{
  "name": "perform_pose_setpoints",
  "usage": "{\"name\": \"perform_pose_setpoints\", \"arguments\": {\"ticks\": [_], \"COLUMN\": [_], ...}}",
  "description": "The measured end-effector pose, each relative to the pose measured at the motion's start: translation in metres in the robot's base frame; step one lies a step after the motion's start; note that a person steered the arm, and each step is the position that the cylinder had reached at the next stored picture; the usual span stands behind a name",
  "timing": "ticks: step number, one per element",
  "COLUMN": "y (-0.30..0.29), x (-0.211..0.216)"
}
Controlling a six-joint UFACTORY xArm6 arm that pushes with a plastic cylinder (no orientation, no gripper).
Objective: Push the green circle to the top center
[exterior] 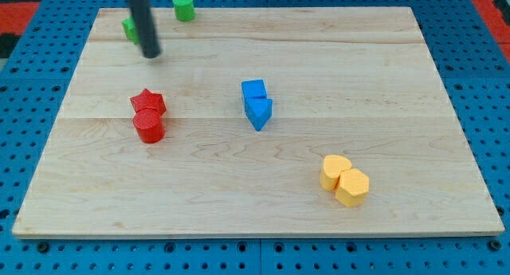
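Observation:
The green circle (184,5) stands at the board's top edge, left of centre. A second green block (129,28), its shape partly hidden by the rod, sits at the top left. My tip (151,53) is moving over the board just below and right of that second green block, and well to the lower left of the green circle.
A red star (148,102) and a red cylinder (149,126) touch at mid-left. A blue cube (253,90) and a blue triangle (259,112) touch near the centre. Two yellow blocks, a heart (335,170) and a hexagon (352,186), sit at lower right. The wooden board (398,84) lies on a blue pegboard.

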State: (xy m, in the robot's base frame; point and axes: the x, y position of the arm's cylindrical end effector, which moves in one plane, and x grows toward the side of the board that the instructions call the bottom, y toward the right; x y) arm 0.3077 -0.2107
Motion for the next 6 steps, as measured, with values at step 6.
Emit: {"name": "perform_pose_setpoints", "arguments": {"ticks": [6], "y": [0.158], "x": [-0.115]}}
